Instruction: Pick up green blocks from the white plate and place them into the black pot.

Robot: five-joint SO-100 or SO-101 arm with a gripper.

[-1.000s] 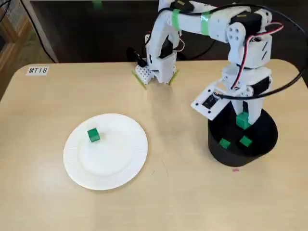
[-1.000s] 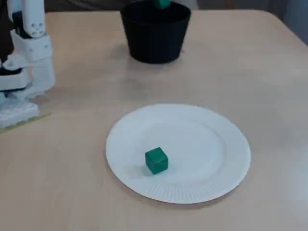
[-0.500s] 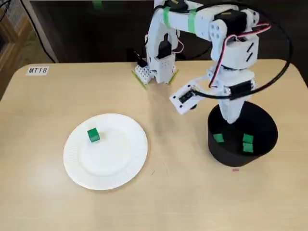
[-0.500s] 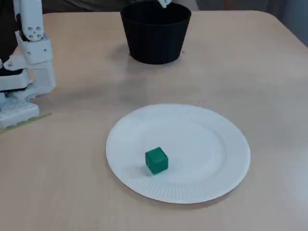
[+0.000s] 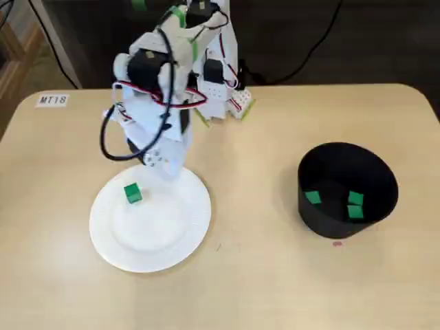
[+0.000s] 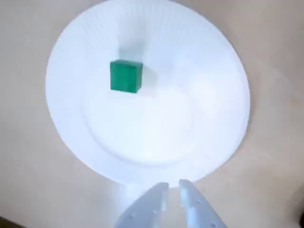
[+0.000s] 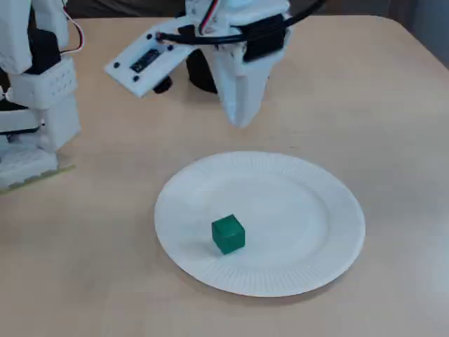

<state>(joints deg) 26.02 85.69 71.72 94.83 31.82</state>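
One green block lies on the left part of the white paper plate. My gripper hovers over the plate's far rim, to the right of the block, shut and empty. In the wrist view the block sits on the upper left of the plate, and the gripper points in from the bottom edge with its fingertips nearly touching. In the low fixed view the gripper hangs just beyond the plate, well clear of the block. The black pot at the right holds three green blocks.
The arm's white base is clamped at the table's far edge, also visible at the left in the low fixed view. A label reading MT18 is stuck at the far left corner. Bare tabletop lies between plate and pot.
The block held over the pot was let go and now lies inside it. The arm then swung from the pot across to the far rim of the plate, gripper empty.
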